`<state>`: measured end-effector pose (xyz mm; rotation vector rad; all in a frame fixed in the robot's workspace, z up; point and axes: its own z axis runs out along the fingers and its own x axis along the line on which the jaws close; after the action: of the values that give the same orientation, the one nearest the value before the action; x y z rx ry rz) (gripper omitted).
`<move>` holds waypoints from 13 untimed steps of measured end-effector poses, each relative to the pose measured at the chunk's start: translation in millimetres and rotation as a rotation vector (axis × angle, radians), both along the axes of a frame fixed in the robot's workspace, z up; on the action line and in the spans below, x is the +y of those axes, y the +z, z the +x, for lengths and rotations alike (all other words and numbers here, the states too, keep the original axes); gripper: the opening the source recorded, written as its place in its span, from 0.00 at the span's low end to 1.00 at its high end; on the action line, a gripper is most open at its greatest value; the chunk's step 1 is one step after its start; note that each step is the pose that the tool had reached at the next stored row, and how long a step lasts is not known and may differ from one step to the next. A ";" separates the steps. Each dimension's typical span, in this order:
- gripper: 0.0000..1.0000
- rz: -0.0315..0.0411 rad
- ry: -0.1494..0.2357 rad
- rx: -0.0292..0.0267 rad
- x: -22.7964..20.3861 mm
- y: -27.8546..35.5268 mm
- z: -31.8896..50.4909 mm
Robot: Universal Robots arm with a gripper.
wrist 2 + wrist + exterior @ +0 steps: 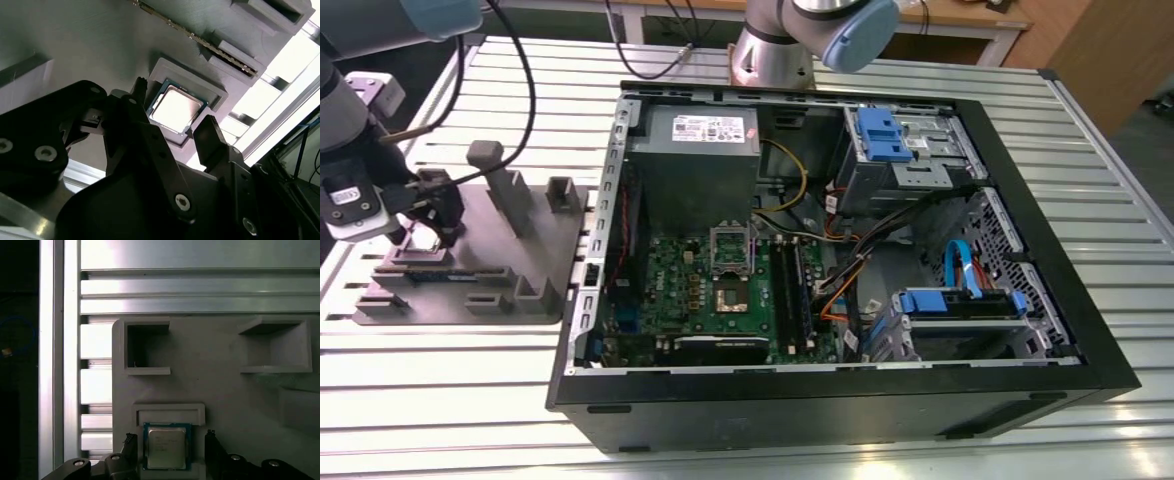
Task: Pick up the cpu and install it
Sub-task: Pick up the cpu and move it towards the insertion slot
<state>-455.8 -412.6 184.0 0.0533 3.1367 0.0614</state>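
Note:
The cpu is a small square chip with a silvery top. It lies flat in a raised nest of the grey fixture plate, which sits at the exterior view's left. In both wrist views my gripper is directly over the chip and open. One black finger stands on each side of the cpu, with a small gap between chip and finger. In the exterior view the gripper hangs low over the plate's near-left part and the chip shows between its fingers.
The open computer case lies to the right of the plate on the slatted metal table. Its green motherboard holds the dark socket. Cables, blue drive cages and a grey power supply crowd the case. Grey posts rise from the plate.

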 end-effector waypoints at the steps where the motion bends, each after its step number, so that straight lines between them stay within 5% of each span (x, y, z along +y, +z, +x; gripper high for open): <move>1: 0.64 0.0000 -0.001 0.0000 0.0 -0.6 -0.1; 13: 0.64 0.0081 -0.003 0.0000 1.8 -4.1 -2.4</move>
<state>-458.2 -410.8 179.9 0.0574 3.1364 0.0741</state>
